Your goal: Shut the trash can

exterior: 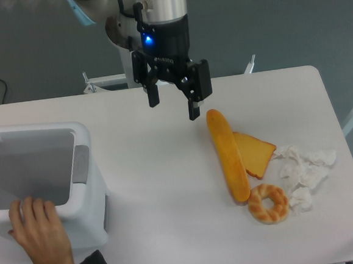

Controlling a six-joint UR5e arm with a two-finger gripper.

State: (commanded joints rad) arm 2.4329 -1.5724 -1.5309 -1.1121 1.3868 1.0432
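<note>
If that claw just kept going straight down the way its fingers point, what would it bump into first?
Most likely bare table. The open gripper hangs over an empty white patch, left of the long bread roll. Depth is hard to judge, so the roll's top end might be grazed.
</note>
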